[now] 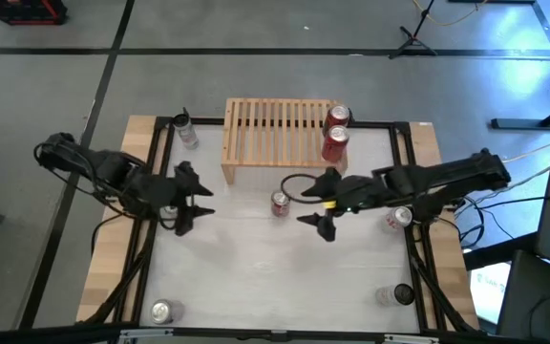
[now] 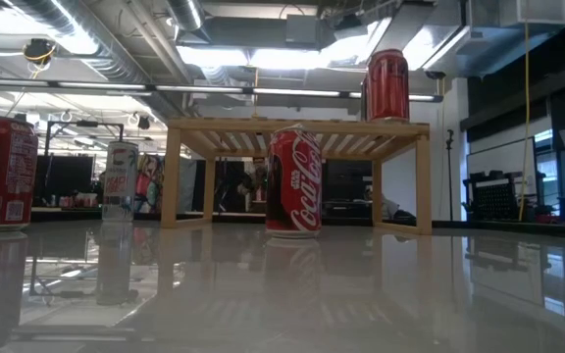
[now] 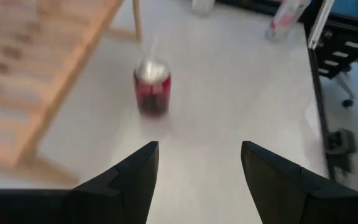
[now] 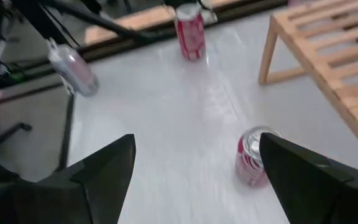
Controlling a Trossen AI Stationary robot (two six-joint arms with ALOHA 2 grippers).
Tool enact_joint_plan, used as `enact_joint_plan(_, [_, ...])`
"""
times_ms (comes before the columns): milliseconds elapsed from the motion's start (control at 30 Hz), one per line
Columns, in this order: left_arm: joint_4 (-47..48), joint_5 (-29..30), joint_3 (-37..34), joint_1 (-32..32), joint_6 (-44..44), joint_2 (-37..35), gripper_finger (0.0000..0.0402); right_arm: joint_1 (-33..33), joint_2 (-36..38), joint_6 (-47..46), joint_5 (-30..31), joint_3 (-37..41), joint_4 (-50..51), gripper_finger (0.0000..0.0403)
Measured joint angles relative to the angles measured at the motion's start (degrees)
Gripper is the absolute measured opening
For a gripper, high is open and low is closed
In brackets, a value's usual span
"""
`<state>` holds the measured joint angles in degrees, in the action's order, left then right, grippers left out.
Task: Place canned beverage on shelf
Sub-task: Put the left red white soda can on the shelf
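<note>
Robotics lab or industrial workshop. Indicated by: exposed ceiling ducts (image 2: 86, 29) and strip lighting overhead; grey concrete floor (image 1: 256, 24) with dark tape lines; tripod base (image 1: 413, 40) and loose cables beyond a framed white test table (image 1: 256, 277); rolling office chair (image 3: 340, 81).

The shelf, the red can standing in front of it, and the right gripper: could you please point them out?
shelf (image 1: 277, 127), high view, slatted top.
red can (image 1: 280, 203), high view, lid.
right gripper (image 1: 322, 205), high view, between its open fingertips.
</note>
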<state>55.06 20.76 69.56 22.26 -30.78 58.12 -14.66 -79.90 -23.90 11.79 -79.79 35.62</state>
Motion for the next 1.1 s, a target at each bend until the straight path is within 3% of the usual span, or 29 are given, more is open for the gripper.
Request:
enact_joint_plan(200, [18.2, -6.6, 5.2, -1.8, -10.3, -0.1, 0.0225, 0.0, -3.2, 0.1, -0.4, 0.0, 0.7, 0.0331])
enact_joint_plan(533, [35.5, -11.7, 2.4, -9.1, -14.2, 0.2, 0.0274, 0.0, -5.6, 0.2, -0.4, 0.0, 0.7, 0.0331])
enact_joint_plan(767, [34.9, -18.7, -6.8, -14.1, -12.8, 0.1, 0.0295, 0.0, -5.6, 0.2, -0.4, 0.0, 0.6, 0.0331])
enact_joint_plan(1100, [33.7, -16.3, -10.9, -17.4, -13.6, 0.9, 0.0296, 0.1, -5.6, 0.3, -0.3, 0.0, 0.5, 0.0331])
